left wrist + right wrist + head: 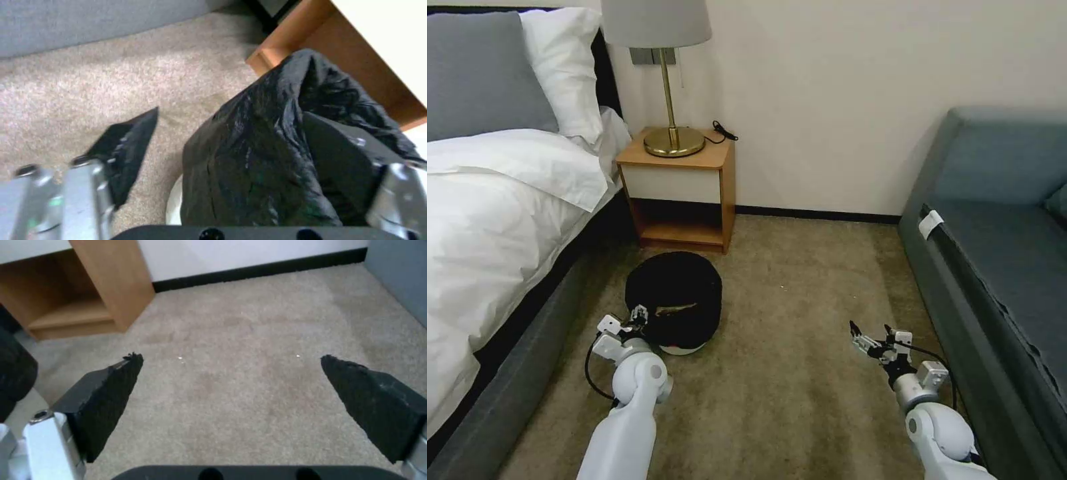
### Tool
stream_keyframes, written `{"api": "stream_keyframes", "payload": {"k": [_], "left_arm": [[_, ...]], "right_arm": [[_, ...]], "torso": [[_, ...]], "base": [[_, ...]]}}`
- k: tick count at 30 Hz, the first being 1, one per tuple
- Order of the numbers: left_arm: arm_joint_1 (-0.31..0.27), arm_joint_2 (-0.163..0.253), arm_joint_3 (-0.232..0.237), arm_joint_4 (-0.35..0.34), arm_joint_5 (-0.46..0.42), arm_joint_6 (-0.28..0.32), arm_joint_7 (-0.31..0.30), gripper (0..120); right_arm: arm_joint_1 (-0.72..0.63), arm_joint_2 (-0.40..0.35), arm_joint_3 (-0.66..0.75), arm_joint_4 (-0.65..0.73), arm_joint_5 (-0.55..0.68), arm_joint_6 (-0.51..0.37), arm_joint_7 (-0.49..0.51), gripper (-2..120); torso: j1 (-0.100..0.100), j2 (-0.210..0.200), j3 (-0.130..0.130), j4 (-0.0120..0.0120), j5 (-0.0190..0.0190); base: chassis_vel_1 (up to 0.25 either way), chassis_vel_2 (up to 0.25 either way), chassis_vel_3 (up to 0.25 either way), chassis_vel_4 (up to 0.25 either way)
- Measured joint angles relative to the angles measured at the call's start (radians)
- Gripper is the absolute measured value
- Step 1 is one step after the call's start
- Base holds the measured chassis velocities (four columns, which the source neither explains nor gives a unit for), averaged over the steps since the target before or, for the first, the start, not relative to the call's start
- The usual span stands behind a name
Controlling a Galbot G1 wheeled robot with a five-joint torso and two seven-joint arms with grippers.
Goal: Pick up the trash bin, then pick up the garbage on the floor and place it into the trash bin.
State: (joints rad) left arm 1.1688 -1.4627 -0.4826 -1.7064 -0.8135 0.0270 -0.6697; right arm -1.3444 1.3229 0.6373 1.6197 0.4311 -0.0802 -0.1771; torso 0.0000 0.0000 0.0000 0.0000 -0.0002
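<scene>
2 white robot arms reach over the beige carpet floor (800, 373) in the head view. The small round trash bin with its glossy black plastic bag liner (675, 297) stands on the carpet just before the open wooden nightstand (684, 193), near the white bed (494, 220). The left gripper (639, 316) touches the bin's near rim; the right gripper (870, 333) hovers well apart, near the grey sofa (994, 267).

From the left wrist, the left gripper (240, 156) is spread wide, 1 finger (126, 153) outside the bin (249, 160), the other inside the liner.

From the right wrist, the right gripper (231, 366) gapes wide, holding nothing, above bare carpet (231, 340).
</scene>
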Motion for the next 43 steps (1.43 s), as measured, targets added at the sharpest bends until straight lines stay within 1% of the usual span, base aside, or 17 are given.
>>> {"api": "stream_keyframes", "payload": {"k": [5, 8, 9, 12, 13, 16, 19, 21, 22, 24, 25, 27, 29, 32, 35, 37, 43], "left_arm": [[0.055, 0.021, -0.005, -0.074, 0.011, 0.015, 0.016, 100], [0.106, 0.034, -0.007, -0.116, 0.073, 0.013, 0.049, 100], [0.106, 0.034, -0.007, -0.116, 0.073, 0.013, 0.049, 100], [0.175, 0.053, -0.007, -0.158, 0.193, -0.021, 0.118, 100], [0.175, 0.053, -0.007, -0.158, 0.193, -0.021, 0.118, 100], [0.241, 0.077, -0.003, -0.213, 0.267, -0.033, 0.183, 100], [0.258, 0.084, -0.003, -0.225, 0.305, -0.041, 0.204, 100], [0.286, 0.094, -0.002, -0.242, 0.398, -0.067, 0.242, 100], [0.286, 0.094, -0.002, -0.242, 0.398, -0.067, 0.242, 100], [0.312, 0.103, 0.004, -0.257, 0.492, -0.092, 0.277, 100], [0.312, 0.103, 0.004, -0.257, 0.492, -0.092, 0.277, 100], [0.333, 0.111, 0.014, -0.269, 0.589, -0.121, 0.312, 100], [0.336, 0.112, 0.016, -0.27, 0.607, -0.126, 0.318, 100], [0.35, 0.115, 0.027, -0.273, 0.691, -0.162, 0.338, 100], [0.355, 0.115, 0.03, -0.273, 0.708, -0.171, 0.341, 100], [0.367, 0.111, 0.04, -0.272, 0.732, -0.193, 0.345, 100], [0.386, 0.107, 0.056, -0.276, 0.754, -0.217, 0.365, 100]], "right_arm": [[-0.017, 0.009, 0.0, 0.027, -0.005, -0.001, 0.002, 100], [-0.028, 0.02, 0.0, 0.047, -0.011, -0.001, 0.005, 100], [-0.028, 0.02, 0.0, 0.047, -0.011, -0.001, 0.005, 100], [-0.037, 0.033, -0.002, 0.071, -0.013, 0.003, 0.008, 100], [-0.037, 0.033, -0.002, 0.071, -0.013, 0.003, 0.008, 100], [-0.043, 0.042, -0.005, 0.085, -0.014, 0.01, 0.011, 100], [-0.045, 0.044, -0.006, 0.09, -0.014, 0.013, 0.013, 100], [-0.048, 0.05, -0.007, 0.097, -0.014, 0.019, 0.015, 100], [-0.048, 0.05, -0.007, 0.097, -0.014, 0.019, 0.015, 100], [-0.051, 0.056, -0.006, 0.101, -0.014, 0.026, 0.016, 100], [-0.051, 0.056, -0.006, 0.101, -0.014, 0.026, 0.016, 100], [-0.055, 0.061, -0.004, 0.107, -0.014, 0.035, 0.017, 100], [-0.055, 0.062, -0.004, 0.108, -0.013, 0.037, 0.017, 100], [-0.058, 0.07, 0.001, 0.114, -0.005, 0.056, 0.019, 100], [-0.059, 0.073, 0.002, 0.114, -0.003, 0.065, 0.019, 100], [-0.058, 0.083, 0.003, 0.105, 0.004, 0.111, 0.017, 100], [-0.057, 0.093, 0.005, 0.101, 0.007, 0.13, 0.016, 100]], "torso": [[0.0, 0.0, 0.0, 0.0, 0.0002], [0.0, 0.0, 0.0, 0.0, 0.0001], [0.0, 0.0, 0.0, 0.0, 0.0001], [0.0, 0.0, 0.0, 0.0001, 0.0001], [0.0, 0.0, 0.0, 0.0001, 0.0001], [0.0, 0.0, 0.0, 0.0001, 0.0001], [0.0, 0.0, 0.0, 0.0, 0.0], [0.0, 0.0, 0.0, 0.0001, 0.0001], [0.0, 0.0, 0.0, 0.0001, 0.0001], [0.0, 0.0, 0.0, 0.0, 0.0002], [0.0, 0.0, 0.0, 0.0, 0.0002], [0.0, 0.0, 0.0, 0.0001, 0.0001], [0.0, 0.0, 0.0, 0.0, 0.0002], [0.0, 0.0, 0.0, 0.0, 0.0001], [0.0, 0.0, 0.0, 0.0, 0.0002], [0.0, 0.0, 0.0, 0.0, 0.0002], [0.0, 0.0, 0.0, 0.0001, 0.0001]], "base": [[0.0, 0.0, 0.0, 0.0], [0.0, 0.0, 0.0, 0.0], [0.0, 0.0, 0.0, 0.0], [0.0, 0.0, 0.0, 0.0], [0.0, 0.0, 0.0, 0.0], [0.0, 0.0, 0.0, 0.0], [0.0, 0.0, 0.0, 0.0], [0.0, 0.0, 0.0, 0.0], [0.0, 0.0, 0.0, 0.0], [0.0, 0.0, 0.0, 0.0], [0.0, 0.0, 0.0, 0.0], [0.0, 0.0, 0.0, 0.0], [0.0, 0.0, 0.0, 0.0], [0.0, 0.0, 0.0, 0.0], [0.0, 0.0, 0.0, 0.0], [0.0, 0.0, 0.0, 0.0], [0.0, 0.0, 0.0, 0.0]]}}
